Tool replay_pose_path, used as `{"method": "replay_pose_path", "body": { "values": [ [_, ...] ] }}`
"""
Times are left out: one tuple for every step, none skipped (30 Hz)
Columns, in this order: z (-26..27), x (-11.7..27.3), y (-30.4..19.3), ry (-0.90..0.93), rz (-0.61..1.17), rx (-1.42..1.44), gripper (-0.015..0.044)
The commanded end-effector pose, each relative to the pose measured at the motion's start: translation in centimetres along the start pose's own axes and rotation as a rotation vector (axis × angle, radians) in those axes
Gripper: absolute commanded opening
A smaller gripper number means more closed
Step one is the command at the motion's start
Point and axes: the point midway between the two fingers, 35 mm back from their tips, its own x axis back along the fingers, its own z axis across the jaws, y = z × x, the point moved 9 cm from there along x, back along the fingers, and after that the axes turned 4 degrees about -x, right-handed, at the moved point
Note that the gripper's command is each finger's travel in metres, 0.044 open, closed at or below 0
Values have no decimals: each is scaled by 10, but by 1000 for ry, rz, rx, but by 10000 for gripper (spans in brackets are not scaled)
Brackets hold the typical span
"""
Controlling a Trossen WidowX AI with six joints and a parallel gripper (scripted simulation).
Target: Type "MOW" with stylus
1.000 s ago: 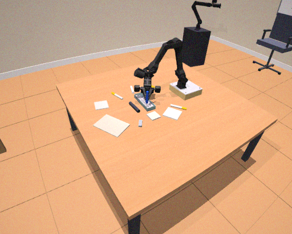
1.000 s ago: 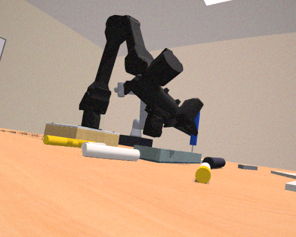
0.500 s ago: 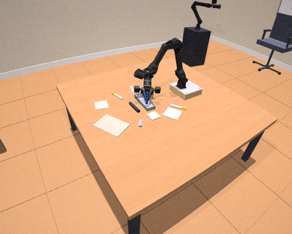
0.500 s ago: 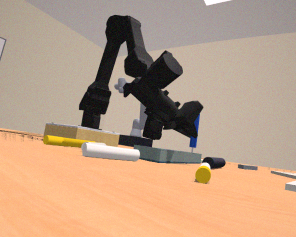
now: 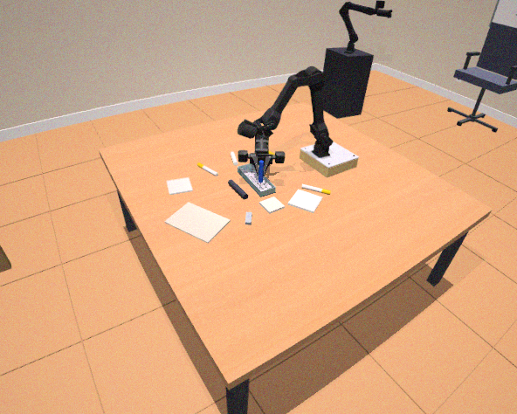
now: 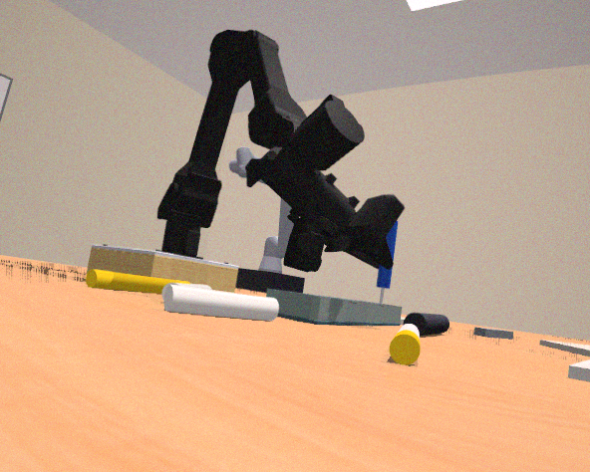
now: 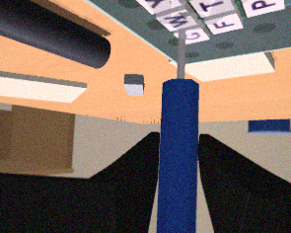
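- The stylus (image 5: pixel 261 172) (image 6: pixel 384 278) (image 7: pixel 180 158) is over the keyboard (image 5: pixel 270 191) (image 6: pixel 359 312) (image 7: pixel 281 40), its thin grey tip down at the lettered keys in the wrist view
- The fingers (image 5: pixel 254 162) (image 6: pixel 377 250) stand narrow, closed on the stylus's blue barrel from both sides, with part of the barrel showing above them and part below
- The tip looks to be at or just above a key (image 7: pixel 177 21) marked M or W, beside the G key (image 7: pixel 193 35); I cannot tell which letter, nor whether it is pressed down
- The stylus is probably light and stiff, with a smooth barrel that could slip upward or pivot under a firm press
- The thick blue barrel is the place to hold, fairly low for steadiness; the slim tip should stay free and be spared sideways load
- Its long axis runs close to vertical, leaning slightly in the exterior view, blue end up and tip down
- A straight push along that axis should load the key best, and the grip should stay firm between letters
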Motion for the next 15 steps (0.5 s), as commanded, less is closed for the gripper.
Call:
{"method": "replay_pose_path", "body": {
  "values": [
    [1, 7, -14, 4, 4, 7, 81],
    [0, 10, -18, 4, 4, 8, 81],
    [0, 12, -22, 4, 4, 8, 81],
    [0, 13, -24, 4, 4, 8, 81],
    [-1, 14, -25, 4, 4, 8, 81],
    [-1, 14, -25, 4, 4, 8, 81],
    [-1, 14, -25, 4, 4, 8, 81],
    [-1, 12, -22, 6, 4, 11, 84],
    [-1, 12, -22, 6, 4, 11, 81],
    [-1, 12, -22, 6, 4, 11, 81],
    [-1, 12, -22, 6, 4, 11, 81],
    [-1, 12, -22, 6, 4, 11, 81],
    [-1, 12, -22, 6, 4, 11, 81],
    [-1, 12, -22, 6, 4, 11, 81],
    [-1, 12, -22, 6, 4, 11, 81]
  ]
}}
